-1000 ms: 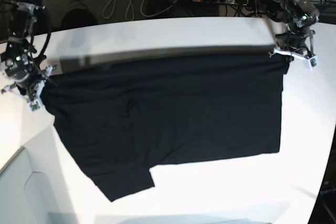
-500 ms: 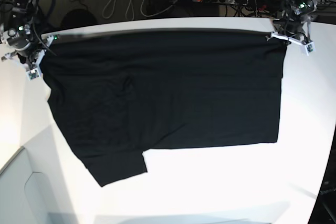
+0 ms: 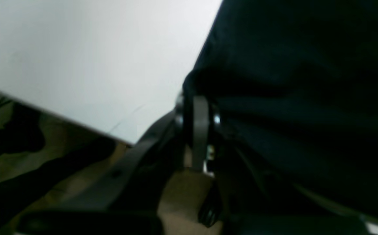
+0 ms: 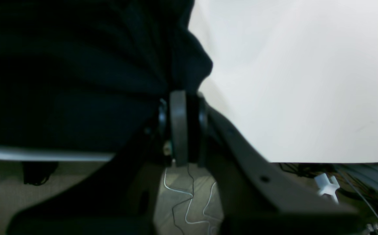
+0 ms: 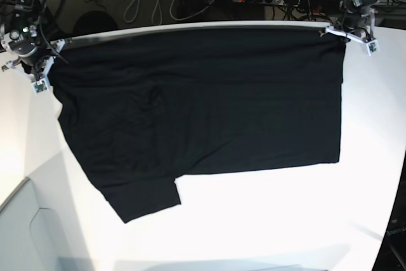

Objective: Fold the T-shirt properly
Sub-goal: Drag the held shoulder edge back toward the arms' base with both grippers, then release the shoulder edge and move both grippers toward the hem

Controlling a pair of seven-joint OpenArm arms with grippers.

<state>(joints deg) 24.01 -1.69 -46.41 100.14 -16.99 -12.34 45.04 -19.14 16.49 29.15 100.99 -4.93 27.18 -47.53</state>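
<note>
On the white table (image 5: pixel 266 220), plain black T-shirt (image 5: pixel 203 106) (no legible print), far corners pinched by left fingers (image 3: pixel 200 107) and right fingers (image 4: pixel 178 107).

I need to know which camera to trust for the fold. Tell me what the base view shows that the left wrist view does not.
Only the base view shows the whole T-shirt spread over the white table, its sleeve at the near left corner, both arms at the far corners, and the right end effector. Only the left wrist view shows the left end effector up close, shut on a bunched corner of cloth, with floor below the table edge. Both show black fabric, white tabletop and the left arm's grip.
</note>
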